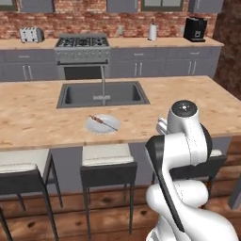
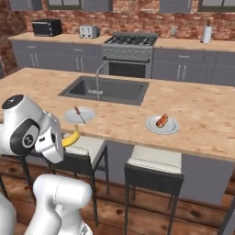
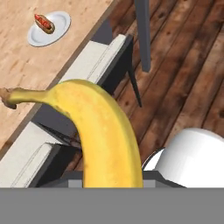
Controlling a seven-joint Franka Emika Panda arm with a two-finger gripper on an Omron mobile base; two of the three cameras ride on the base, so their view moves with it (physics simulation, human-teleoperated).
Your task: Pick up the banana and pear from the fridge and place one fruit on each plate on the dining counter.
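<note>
Mostly hidden: the gripper (image 2: 64,143) fingers sit behind the arm's own white body, yet the banana (image 2: 71,137) juts from the hand, so the claw is clamped on it. Hand view cuts off the banana's lower end at the frame bottom. The fruit hangs off the near edge of the dining counter (image 2: 202,114), above a stool (image 2: 87,146). One plate (image 2: 79,115) carries a thin stick, near the sink (image 2: 108,90); the other plate (image 2: 162,124) holds a brown food item (image 2: 162,121). Bare wood lies between and right of the plates.
</note>
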